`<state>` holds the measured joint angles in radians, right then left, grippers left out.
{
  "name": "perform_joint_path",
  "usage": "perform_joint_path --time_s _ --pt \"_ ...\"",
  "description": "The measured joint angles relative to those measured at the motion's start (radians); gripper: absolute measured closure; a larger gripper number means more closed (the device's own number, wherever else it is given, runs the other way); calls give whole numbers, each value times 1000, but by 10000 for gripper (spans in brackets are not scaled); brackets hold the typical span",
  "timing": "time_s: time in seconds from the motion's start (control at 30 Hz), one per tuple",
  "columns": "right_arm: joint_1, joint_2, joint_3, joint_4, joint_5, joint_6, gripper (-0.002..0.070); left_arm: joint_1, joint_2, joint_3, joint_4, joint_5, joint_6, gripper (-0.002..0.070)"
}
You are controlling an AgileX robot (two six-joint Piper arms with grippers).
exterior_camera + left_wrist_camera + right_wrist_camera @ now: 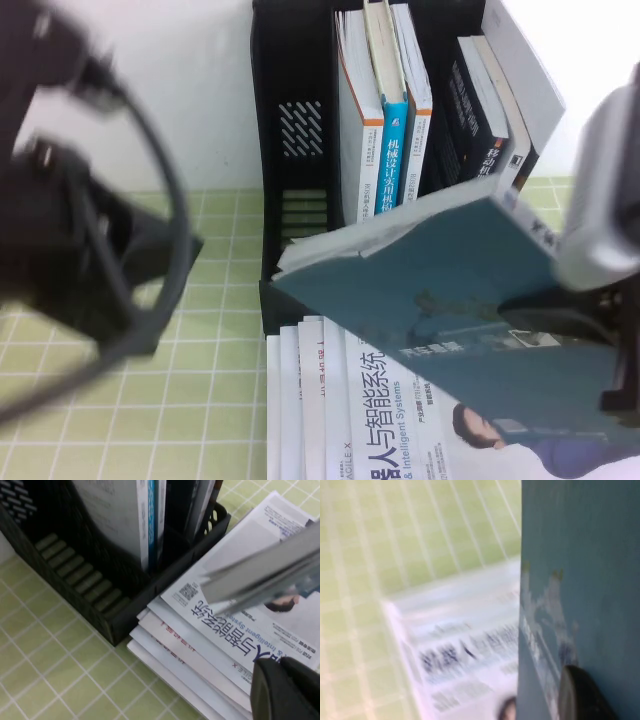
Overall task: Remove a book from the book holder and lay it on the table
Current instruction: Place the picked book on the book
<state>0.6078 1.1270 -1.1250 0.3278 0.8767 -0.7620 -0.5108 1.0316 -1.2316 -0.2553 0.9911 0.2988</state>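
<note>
- High view: the right gripper (565, 325) reaches in from the right edge, raised over the front of the bench (150, 420). Its dark jaws are clamped on the near right part of the book (430, 270).
- The book is clear of the book holder (300, 150) and hangs in the air just in front of it. Its teal cover faces the front, it is steeply tilted, and its pale page edge tilts towards the rack.
- Beneath it a fanned stack of white magazines (340, 400) lies on the green checked cloth, touching the holder's low front lip.
- The left gripper (70, 240) is a dark blur with a looping cable, raised over the left side of the bench, well apart from the book. It is closed and empty.
- In the holder a blue-spined book (397, 150) stands upright in the middle compartment among white ones, and dark books (480, 120) lean in the right one. A plain white wall (200, 80) rises behind.
- Left wrist view: the black tip of the left gripper (285, 690) shows at the frame's corner above the magazines (200, 645). The book (270, 575) appears edge-on as a grey band over them, beside the black rack (75, 580) on the cloth (50, 680).
- Right wrist view: the teal cover (580, 580) fills one side, with one black fingertip (580, 695) pressed against it. Blurred magazines (455, 655) and green cloth (395, 530) lie beyond.
</note>
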Motion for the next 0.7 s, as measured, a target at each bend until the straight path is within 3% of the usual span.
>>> perform_joint_path --time_s 0.13,0.4,0.7 --pt "173 71 -2 -416 -5 284 545 0 -126 174 -24 -91 -50 678" --pt "444 268 -2 -1021 90 700 545 0 -310 332 -45 -189 -96 678" --pt "603 477 -6 -1167 116 697 545 0 -327 354 -51 -191 -99 678"
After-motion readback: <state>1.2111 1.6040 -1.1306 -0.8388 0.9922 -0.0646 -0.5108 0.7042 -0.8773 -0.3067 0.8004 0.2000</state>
